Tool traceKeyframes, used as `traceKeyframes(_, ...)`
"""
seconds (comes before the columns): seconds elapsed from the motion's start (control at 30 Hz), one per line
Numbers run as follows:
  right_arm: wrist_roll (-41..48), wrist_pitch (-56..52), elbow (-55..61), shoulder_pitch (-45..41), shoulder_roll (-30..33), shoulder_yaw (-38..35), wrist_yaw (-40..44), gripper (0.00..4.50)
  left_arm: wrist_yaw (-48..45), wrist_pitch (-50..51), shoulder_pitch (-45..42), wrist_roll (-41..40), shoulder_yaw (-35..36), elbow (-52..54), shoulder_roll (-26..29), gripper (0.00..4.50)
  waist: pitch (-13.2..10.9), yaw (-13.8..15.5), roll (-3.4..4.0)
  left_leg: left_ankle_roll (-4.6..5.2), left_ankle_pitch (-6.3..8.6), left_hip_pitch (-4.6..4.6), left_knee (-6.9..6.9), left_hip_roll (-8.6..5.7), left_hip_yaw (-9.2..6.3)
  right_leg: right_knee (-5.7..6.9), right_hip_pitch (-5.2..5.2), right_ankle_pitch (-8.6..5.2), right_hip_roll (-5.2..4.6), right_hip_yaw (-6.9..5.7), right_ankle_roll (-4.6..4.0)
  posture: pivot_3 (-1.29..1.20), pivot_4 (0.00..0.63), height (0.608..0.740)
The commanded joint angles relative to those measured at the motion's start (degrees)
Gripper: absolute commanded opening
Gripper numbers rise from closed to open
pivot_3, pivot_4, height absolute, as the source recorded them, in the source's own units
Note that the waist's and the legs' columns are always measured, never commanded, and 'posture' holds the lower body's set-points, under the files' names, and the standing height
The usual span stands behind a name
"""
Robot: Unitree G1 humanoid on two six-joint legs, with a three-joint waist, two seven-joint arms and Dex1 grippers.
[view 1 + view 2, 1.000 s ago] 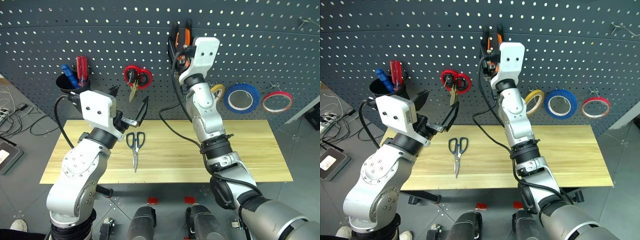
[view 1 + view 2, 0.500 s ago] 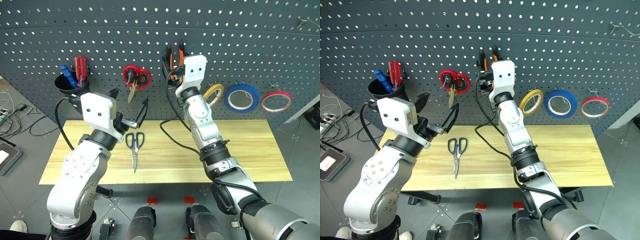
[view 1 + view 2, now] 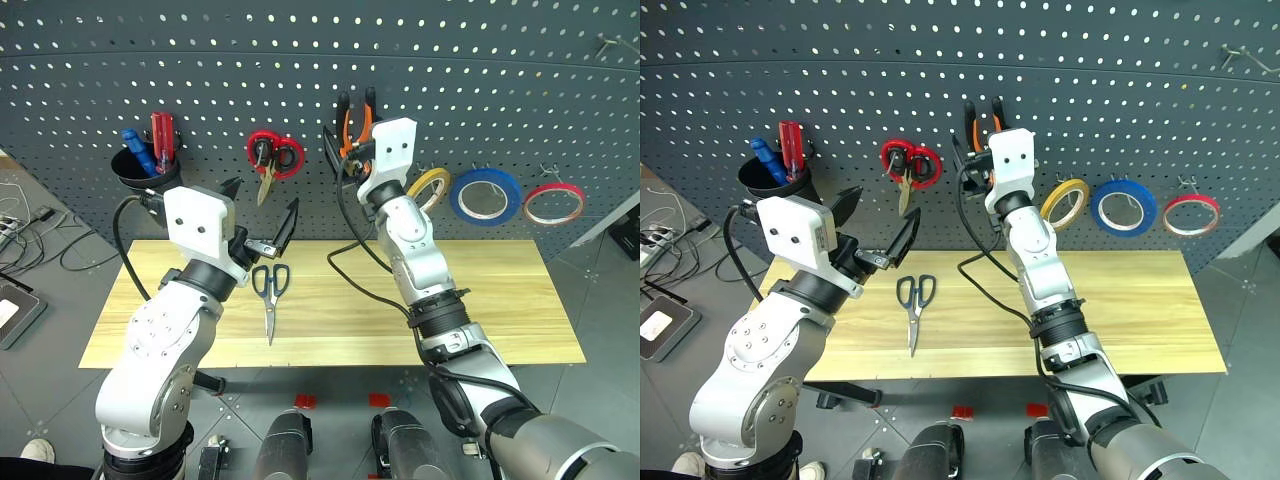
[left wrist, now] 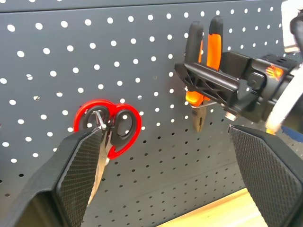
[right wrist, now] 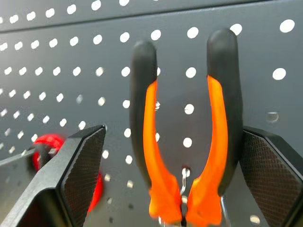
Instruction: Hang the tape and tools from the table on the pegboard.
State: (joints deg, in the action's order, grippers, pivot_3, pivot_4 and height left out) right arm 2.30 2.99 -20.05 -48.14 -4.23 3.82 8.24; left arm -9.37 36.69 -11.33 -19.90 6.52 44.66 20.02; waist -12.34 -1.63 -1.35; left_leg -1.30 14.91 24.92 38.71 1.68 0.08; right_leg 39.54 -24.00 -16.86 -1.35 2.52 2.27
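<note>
Pegboard (image 3: pixel 560 90) is recorded as the largest item: a dark grey panel behind the wooden surface (image 3: pixel 500 300). Already hung on it are the blue tape roll (image 3: pixel 484 195), between a thin yellow roll (image 3: pixel 432 184) and a thin red roll (image 3: pixel 554 203), and the orange-and-black pliers (image 3: pixel 355 115), hooked between the handles with the nose down. A black cup (image 3: pixel 135 170) with red and blue screwdrivers and a pair of red-handled scissors (image 3: pixel 275 155) are also on the board. The orange-and-black screwdriver cannot be made out.

Dark-blue-handled scissors (image 3: pixel 270 290) are noted lying flat on the surface, handles toward the board, blades pointing at the near edge. By judgement, this is the item left to hang.

Right gripper (image 5: pixel 184 142) is seen just in front of the pliers, fingers spread wide on either side of the handles and, as far as can be told, not touching them. Left gripper (image 3: pixel 262 215) is held above the surface with its fingers wide apart and nothing between them; the scissors lie just below and slightly toward the robot's right of it.

Risks, as judged: a finger of the right gripper could catch a handle on withdrawal and lift the pliers off the hook. The scissors lie flat, so a shallow grasp could slide them on the wood or pinch only one handle loop, leaving them to swing when raised to a hook.
</note>
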Motion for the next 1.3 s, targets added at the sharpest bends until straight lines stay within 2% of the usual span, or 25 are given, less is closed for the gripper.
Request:
traceKeyframes(0.03, 1.12, -3.37, 7.10, 1.67, 0.92, 2.14, 4.15, 4.47, -0.52, -1.97, 0.14, 0.84, -0.56, 1.02, 0.17, 4.50, 0.00, -0.03, 0.00, 0.00, 0.00, 0.00, 0.00, 0.00, 0.00, 0.00, 0.00, 0.00, 0.00, 0.00, 0.00, 0.02, 0.234, 0.740)
traceKeyframes(0.5, 3.34, -12.29, 17.80, 8.30, 6.53, 4.28, 13.74, 4.47, -0.40, -2.74, 1.46, 1.70, -1.74, 0.84, -0.28, 4.50, 0.00, 0.13, -0.01, 0.01, 0.01, -0.01, -0.01, -0.03, -0.03, -0.08, 0.05, 0.00, 0.00, -0.03, 0.00, 0.01, 0.224, 0.740)
traceKeyframes(0.9, 3.77, -14.32, 19.35, 9.40, 8.95, 3.49, 14.93, 4.47, 0.04, -2.16, 3.86, 1.92, -1.22, 1.63, -0.91, 4.50, 0.00, -0.01, -0.01, 0.01, 0.01, -0.04, -0.01, 0.00, -0.07, -0.11, 0.11, 0.00, 0.02, -0.05, 0.00, 0.01, 0.221, 0.740)
traceKeyframes(1.13, 4.67, -13.94, 22.87, 13.51, 14.89, 3.51, 20.21, 4.47, 1.59, -1.88, 9.10, 3.00, -1.11, 0.88, -2.40, 4.50, -0.06, 0.06, 0.02, 0.03, 0.02, -0.12, -0.01, -0.02, -0.27, -0.41, 0.43, 0.00, -0.01, -0.10, 0.00, 0.00, 0.241, 0.740)
traceKeyframes(1.3, 8.54, -14.47, 26.11, 17.83, 22.12, 3.39, 29.93, 4.47, 1.99, -4.40, 14.87, 5.90, -3.24, -2.49, -3.40, 4.50, -0.44, -0.08, 0.15, 0.06, 0.04, -0.16, -0.03, -0.03, -0.34, -0.50, 0.54, 0.00, -0.01, -0.09, 0.00, -0.02, 0.263, 0.740)
